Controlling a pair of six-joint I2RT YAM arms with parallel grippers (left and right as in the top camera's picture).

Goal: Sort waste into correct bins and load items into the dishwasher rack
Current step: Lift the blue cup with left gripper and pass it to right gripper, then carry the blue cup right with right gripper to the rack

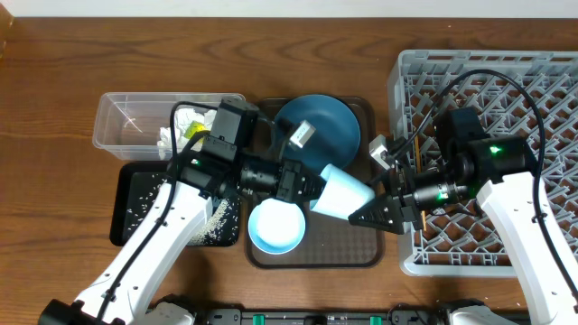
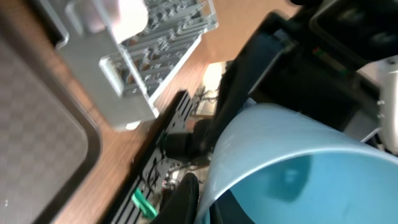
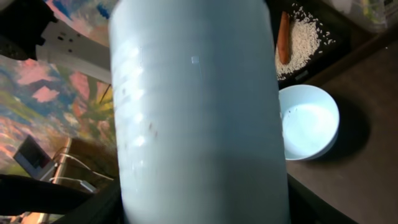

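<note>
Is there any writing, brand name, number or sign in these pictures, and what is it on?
No text can be read anywhere.
The small white tag over the blue plate: too small to read.
The light blue cup, white bowl and grey rack: no markings visible.

A clear plastic rectangular tub [image 1: 122, 122] sits at the table's rear left, with crumpled white paper wads [image 1: 170, 135] in it. A shallow black rectangular bin [image 1: 135, 181] sits directly in front of the tub and holds loose white rice grains [image 1: 217, 224] and a small orange carrot [image 3: 283, 38]. To the right lies a brown serving tray [image 1: 361, 257]. On it, a large round blue plate [image 1: 330, 135] is at the rear and a white bowl [image 1: 275, 226] at the front. A light blue cup [image 1: 348, 191] is tilted above the tray's right side. A large square grey plastic rack [image 1: 551, 63] stands right of the tray.
</note>
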